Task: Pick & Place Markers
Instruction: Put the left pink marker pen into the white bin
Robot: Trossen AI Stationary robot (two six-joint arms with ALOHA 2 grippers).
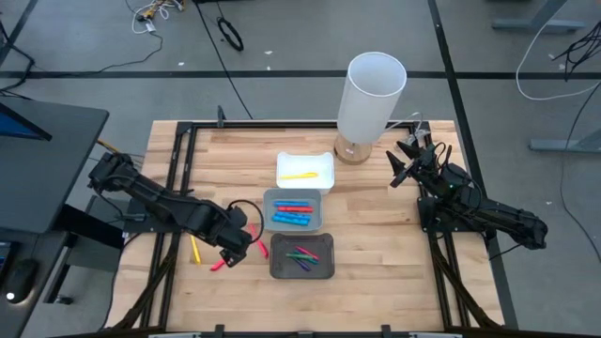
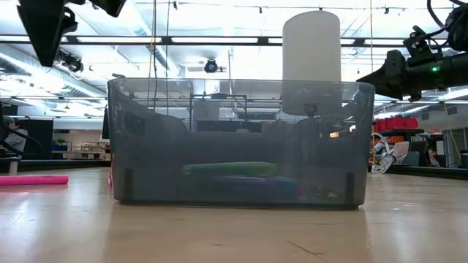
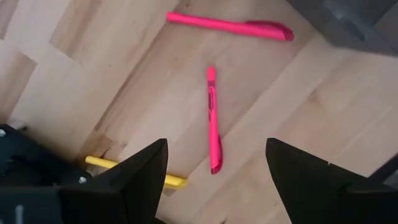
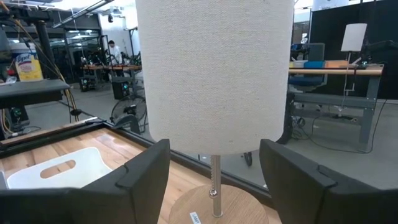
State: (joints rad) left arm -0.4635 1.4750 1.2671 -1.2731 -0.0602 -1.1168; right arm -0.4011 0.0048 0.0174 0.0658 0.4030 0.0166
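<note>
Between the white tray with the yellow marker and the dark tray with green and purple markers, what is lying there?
In the high view, a grey rectangular tray holding red and blue markers lies between them.

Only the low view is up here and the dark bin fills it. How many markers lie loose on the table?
Observer: Three, left of the dark tray: two pink markers and a yellow marker.
Operator: Where is the left pincer?
Observer: The left pincer hangs open above the pink ones, holding nothing.
Operator: And the right?
Observer: The right pincer waits open beside the lamp, away from the trays.
</note>
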